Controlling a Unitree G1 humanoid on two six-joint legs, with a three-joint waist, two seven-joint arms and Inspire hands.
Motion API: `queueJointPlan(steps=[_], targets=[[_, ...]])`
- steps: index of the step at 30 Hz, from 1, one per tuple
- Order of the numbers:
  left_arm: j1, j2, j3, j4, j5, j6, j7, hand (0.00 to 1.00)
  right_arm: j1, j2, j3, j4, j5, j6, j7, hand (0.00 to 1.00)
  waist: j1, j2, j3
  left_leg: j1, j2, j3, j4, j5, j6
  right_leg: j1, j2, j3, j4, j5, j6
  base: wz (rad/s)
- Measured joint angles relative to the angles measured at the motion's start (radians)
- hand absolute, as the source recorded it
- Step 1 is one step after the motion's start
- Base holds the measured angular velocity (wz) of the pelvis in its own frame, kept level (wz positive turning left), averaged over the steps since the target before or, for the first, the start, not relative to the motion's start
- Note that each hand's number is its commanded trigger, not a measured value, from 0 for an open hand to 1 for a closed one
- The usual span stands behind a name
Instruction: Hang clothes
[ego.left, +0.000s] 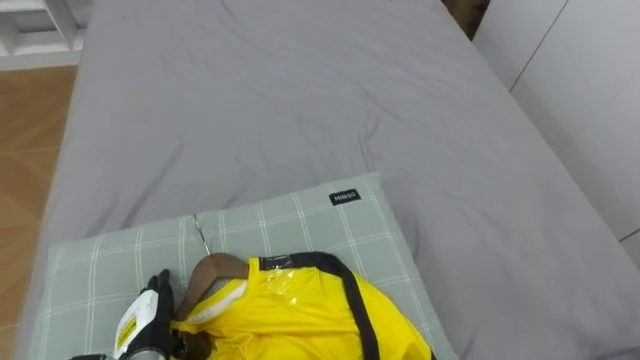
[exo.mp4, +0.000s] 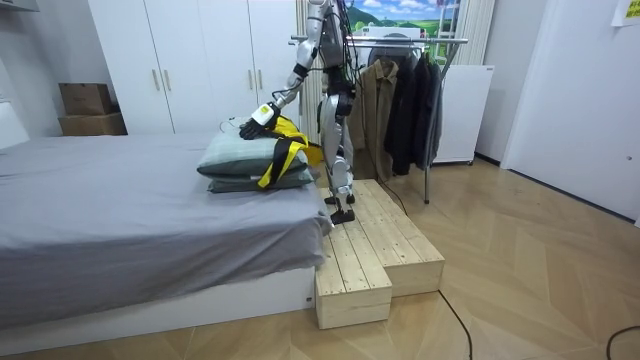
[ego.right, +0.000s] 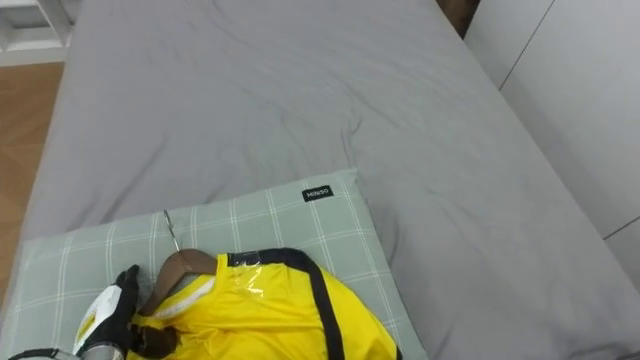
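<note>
Beside the grey-sheeted bed, we found the yellow, black-trimmed jacket on its brown wooden hanger lying crosswise on a green checked pillow. It lay immediately right of the robot's left hand, which was open.

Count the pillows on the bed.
2. They lie stacked on the bed, at the robot's end: a checked green pillow on top, under the yellow garment, and a greyer pillow beneath it. The garment hides part of the stack.
</note>
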Motion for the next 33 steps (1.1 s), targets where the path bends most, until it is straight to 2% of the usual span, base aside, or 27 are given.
queueJointPlan(steps=[6, 11, 14, 15, 16, 17, 18, 19, 21, 26, 29, 33], targets=[[0.000, -0.001, -0.004, 0.014, 0.004, 0.011, -0.036, 0.00, -0.001, -0.003, -0.001, 0.003, -0.010, 0.008, 0.011, 0.00, -0.005, 0.003, 0.0005, 0.009, -0.001, 0.000, 0.001, 0.002, 0.003, 0.010, -0.001, -0.002, 0.001, 0.000, 0.000, 0.01], [-0.002, 0.004, -0.027, 0.020, 0.005, 0.027, -0.059, 0.00, -0.011, -0.003, -0.003, 0.002, -0.013, 0.009, 0.021, 0.00, -0.022, 0.015, 0.0068, 0.007, -0.001, 0.000, -0.001, 0.004, 0.004, 0.003, -0.002, -0.003, 0.010, 0.000, 0.000, 0.01], [-0.003, 0.010, -0.027, 0.019, 0.009, 0.033, -0.067, 0.00, -0.007, -0.006, -0.012, 0.003, -0.052, 0.009, 0.021, 0.00, -0.024, 0.019, 0.0058, 0.003, 0.000, 0.000, -0.004, 0.007, 0.003, -0.009, -0.001, -0.003, 0.021, 0.000, 0.000, 0.00], [-0.004, 0.012, -0.027, 0.019, 0.010, 0.034, -0.071, 0.08, -0.008, -0.007, -0.013, 0.003, -0.057, 0.008, 0.021, 0.00, -0.025, 0.020, 0.0056, 0.001, 0.000, 0.001, -0.003, 0.008, 0.003, -0.010, -0.001, -0.002, 0.020, 0.000, 0.000, 0.00], [-0.007, 0.016, -0.028, 0.020, 0.009, 0.034, -0.078, 0.50, -0.009, -0.008, -0.014, 0.002, -0.073, 0.007, 0.021, 0.00, -0.025, 0.020, 0.0056, -0.001, 0.000, 0.001, -0.003, 0.008, 0.003, -0.011, -0.001, -0.003, 0.018, 0.000, 0.000, 0.00], [-0.007, 0.018, -0.030, 0.019, 0.007, 0.034, -0.083, 0.72, -0.010, -0.010, -0.021, 0.002, -0.089, 0.007, 0.022, 0.00, -0.025, 0.020, 0.0053, -0.001, 0.000, 0.001, -0.002, 0.008, 0.003, -0.011, -0.001, -0.003, 0.018, 0.000, 0.000, 0.00], [-0.007, 0.018, -0.030, 0.019, 0.007, 0.034, -0.085, 0.83, -0.010, -0.011, -0.023, 0.003, -0.092, 0.007, 0.022, 0.00, -0.025, 0.020, 0.0050, 0.000, 0.000, 0.001, -0.002, 0.008, 0.003, -0.010, -0.001, -0.003, 0.018, 0.000, 0.000, 0.00], [-0.007, 0.019, -0.031, 0.017, 0.007, 0.034, -0.085, 1.00, -0.011, -0.013, -0.023, 0.003, -0.100, 0.006, 0.022, 0.00, -0.025, 0.021, 0.0049, 0.000, -0.001, 0.001, -0.002, 0.008, 0.003, -0.010, -0.001, -0.003, 0.018, 0.000, 0.000, 0.00], [-0.008, 0.023, -0.030, 0.015, 0.007, 0.034, -0.084, 1.00, -0.011, -0.015, -0.024, 0.003, -0.114, 0.003, 0.023, 0.00, -0.025, 0.021, 0.0047, 0.000, -0.001, 0.001, -0.002, 0.008, 0.003, -0.010, -0.001, -0.004, 0.017, 0.000, 0.000, 0.00], [-0.023, 0.069, -0.030, 0.013, 0.007, 0.037, -0.073, 1.00, -0.011, -0.025, -0.024, 0.003, -0.129, -0.001, 0.031, 0.00, -0.025, 0.026, 0.0025, 0.006, -0.001, 0.001, -0.002, 0.009, 0.003, -0.004, -0.002, -0.004, 0.016, 0.000, 0.000, 0.00], [-0.024, 0.071, -0.030, 0.014, 0.012, 0.043, -0.073, 1.00, -0.008, -0.025, -0.024, 0.003, -0.128, -0.001, 0.031, 0.00, -0.025, 0.027, 0.0029, 0.017, -0.002, 0.001, -0.006, 0.009, 0.003, 0.006, -0.002, -0.004, 0.014, 0.000, 0.000, 0.00], [-0.020, 0.055, -0.030, 0.016, 0.025, 0.057, -0.077, 1.00, -0.008, -0.025, -0.024, 0.003, -0.128, -0.001, 0.031, 0.00, -0.025, 0.027, 0.0029, 0.017, -0.002, 0.001, -0.008, 0.010, 0.004, 0.006, -0.002, -0.004, 0.014, 0.000, 0.000, 0.00]])
